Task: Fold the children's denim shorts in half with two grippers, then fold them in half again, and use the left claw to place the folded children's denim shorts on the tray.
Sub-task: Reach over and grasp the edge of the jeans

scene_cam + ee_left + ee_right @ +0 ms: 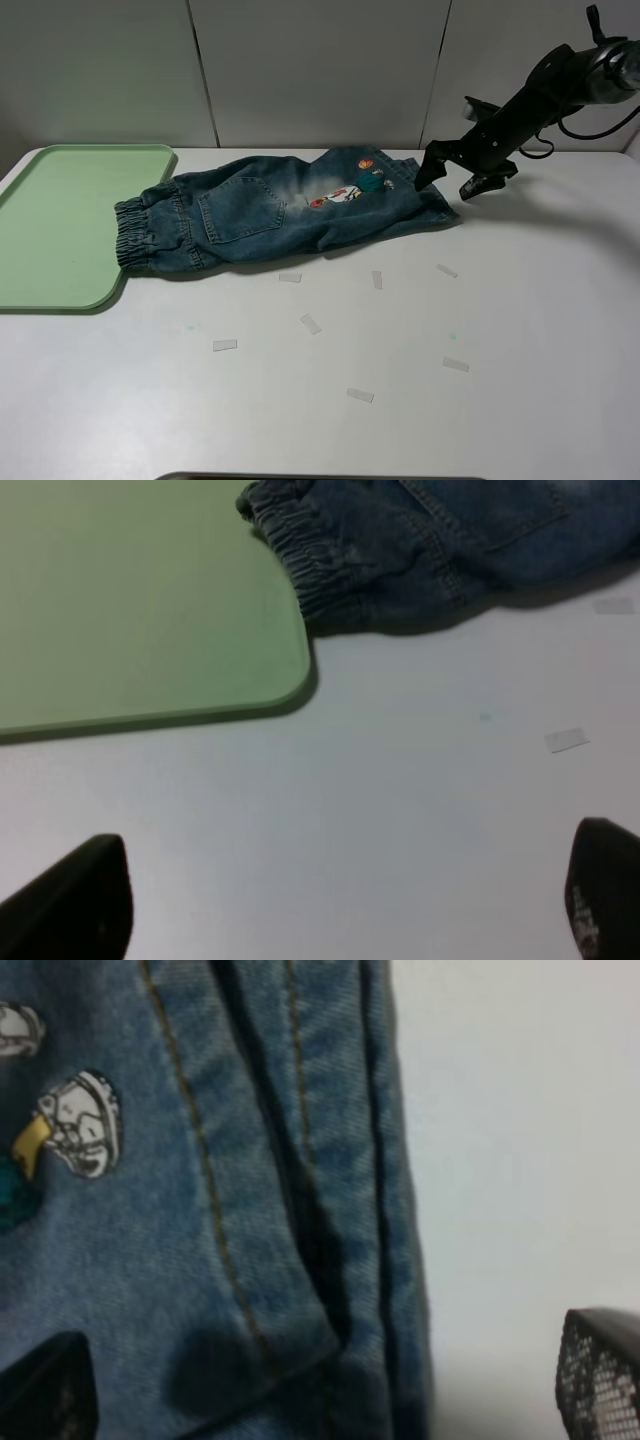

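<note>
The children's denim shorts (290, 205) lie flat across the back of the white table, gathered waistband (330, 570) at the left against the rim of the pale-green tray (60, 220), back pocket and colourful embroidery facing up. My right gripper (445, 185) hovers open just above the leg hem at the shorts' right end; in the right wrist view its fingertips (600, 1380) straddle the denim seam (200, 1210) with nothing pinched. My left gripper (335, 900) is out of the exterior high view; its wrist view shows it open over bare table near the tray's (130, 600) corner.
Several small white tape strips (310, 323) are scattered on the table in front of the shorts. White wall panels (320, 70) close off the back. A dark edge (320, 477) shows at the table's front.
</note>
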Robot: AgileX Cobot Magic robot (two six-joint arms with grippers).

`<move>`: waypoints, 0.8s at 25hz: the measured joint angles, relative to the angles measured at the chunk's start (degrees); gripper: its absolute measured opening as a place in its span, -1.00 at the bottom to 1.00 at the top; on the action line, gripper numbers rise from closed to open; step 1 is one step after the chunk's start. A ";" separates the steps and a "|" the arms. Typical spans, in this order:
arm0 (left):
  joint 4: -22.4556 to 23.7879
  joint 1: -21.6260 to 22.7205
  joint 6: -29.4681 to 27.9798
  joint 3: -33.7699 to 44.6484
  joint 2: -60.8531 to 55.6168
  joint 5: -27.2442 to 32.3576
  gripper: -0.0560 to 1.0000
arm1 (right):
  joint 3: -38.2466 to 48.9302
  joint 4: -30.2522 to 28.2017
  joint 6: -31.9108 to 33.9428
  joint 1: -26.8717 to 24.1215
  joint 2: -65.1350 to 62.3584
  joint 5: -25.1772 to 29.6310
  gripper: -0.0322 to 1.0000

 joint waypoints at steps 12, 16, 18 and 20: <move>0.00 0.00 0.00 0.00 0.00 0.00 0.73 | -0.19 2.39 -2.17 1.79 0.96 -2.02 0.41; 0.00 0.00 0.00 0.00 0.00 0.00 0.73 | -0.36 2.51 -2.47 2.25 1.41 -2.23 0.41; 0.00 0.00 0.00 0.00 0.00 0.00 0.73 | -0.50 2.61 -2.59 2.80 1.53 -2.36 0.41; 0.00 0.00 0.00 0.00 0.00 0.00 0.73 | -0.57 2.65 -2.59 3.54 1.53 -2.29 0.41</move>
